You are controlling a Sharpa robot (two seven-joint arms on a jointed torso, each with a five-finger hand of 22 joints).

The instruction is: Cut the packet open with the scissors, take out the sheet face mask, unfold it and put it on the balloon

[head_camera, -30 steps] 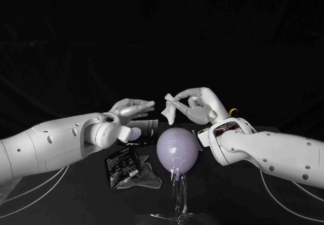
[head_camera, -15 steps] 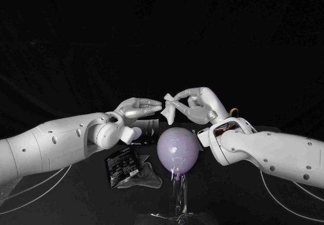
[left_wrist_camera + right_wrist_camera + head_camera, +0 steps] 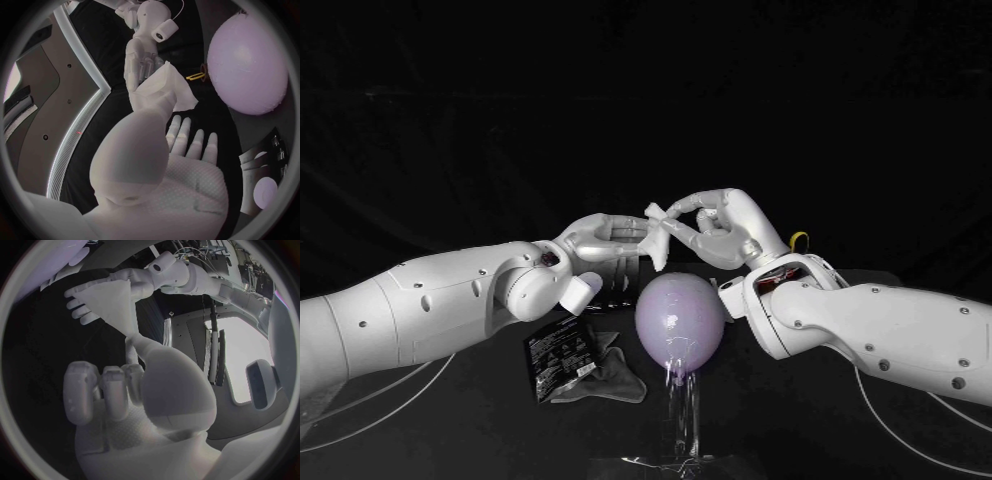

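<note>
The white folded sheet mask [image 3: 656, 228] hangs in the air above the pale purple balloon [image 3: 679, 312]. My right hand [image 3: 718, 222] pinches its top between thumb and finger. My left hand [image 3: 610, 238] has come up from the left and is open around the hanging part, thumb on one side and fingers behind. In the left wrist view the mask [image 3: 167, 90] sits at my thumb tip, with the right hand [image 3: 145, 50] beyond it and the balloon [image 3: 249, 62] to the side. The right wrist view shows the mask [image 3: 109, 302] spread between my right thumb and the left hand [image 3: 84, 310].
The black packet [image 3: 560, 352] lies on the table left of the balloon, with a grey crumpled piece [image 3: 610, 382] beside it. The balloon stands on a clear stem [image 3: 682, 420]. A yellow scissors handle [image 3: 798, 240] shows behind my right wrist.
My left hand has moved right until it reached the mask's hanging part. The right hand has kept its pinch and barely moved.
</note>
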